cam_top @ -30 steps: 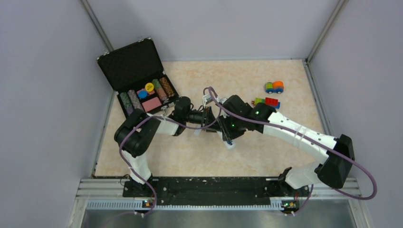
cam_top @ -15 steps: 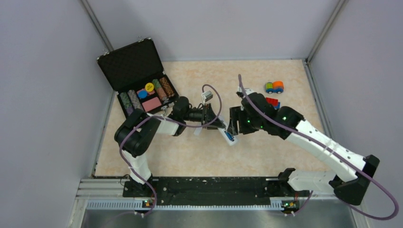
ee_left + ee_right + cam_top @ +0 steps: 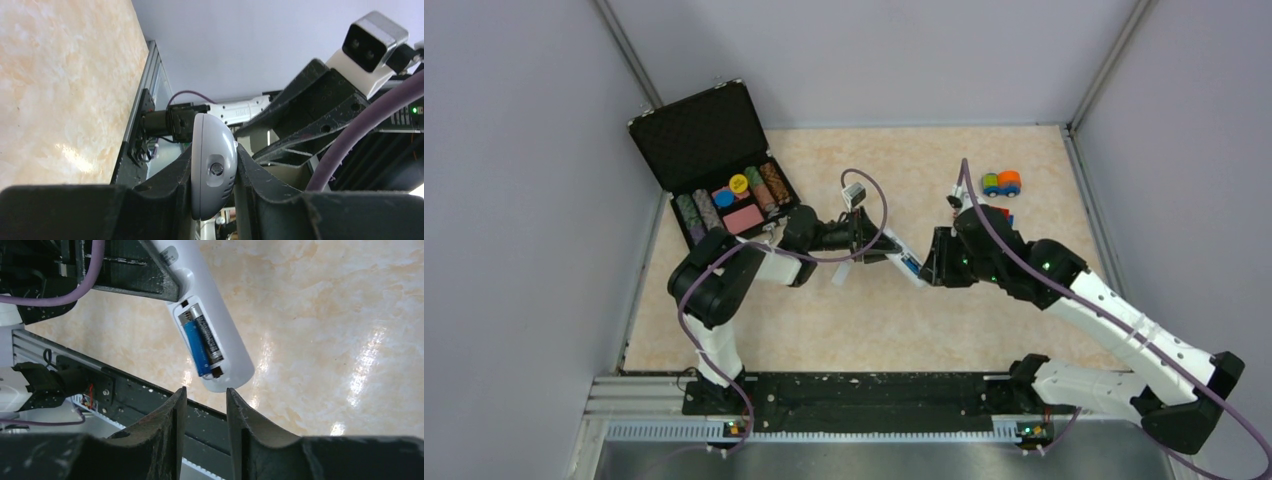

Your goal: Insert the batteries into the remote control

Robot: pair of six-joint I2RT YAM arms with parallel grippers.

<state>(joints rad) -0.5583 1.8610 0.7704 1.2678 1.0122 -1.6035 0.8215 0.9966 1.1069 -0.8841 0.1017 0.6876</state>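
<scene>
Left arm: elbow folded at the left of the marbled beige worktop (image 3: 824, 320), forearm level and running right toward the centre. Left hand (image 3: 886, 257) rolled onto its side and clamped on one end of the small white flat plastic remote control (image 3: 911, 268). The left wrist view shows that rounded end pinched between both fingers.

Remote control juts right and near from the grip, back side toward the right wrist camera. Battery bay uncovered. Slim cylindrical blue battery (image 3: 196, 347) and slim cylindrical black battery (image 3: 208, 339) lie side by side inside it, touching.

Right arm: elbow out at the near right corner, forearm stretched left and far toward the centre. Right hand (image 3: 934, 270) points left at the remote control's free end, just beside it and not touching. Its fingers stand a narrow gap apart with nothing between them.

Open black hard case (image 3: 714, 150) at far left; colourful toy block car (image 3: 1001, 183) at far right, well apart from both hands.
</scene>
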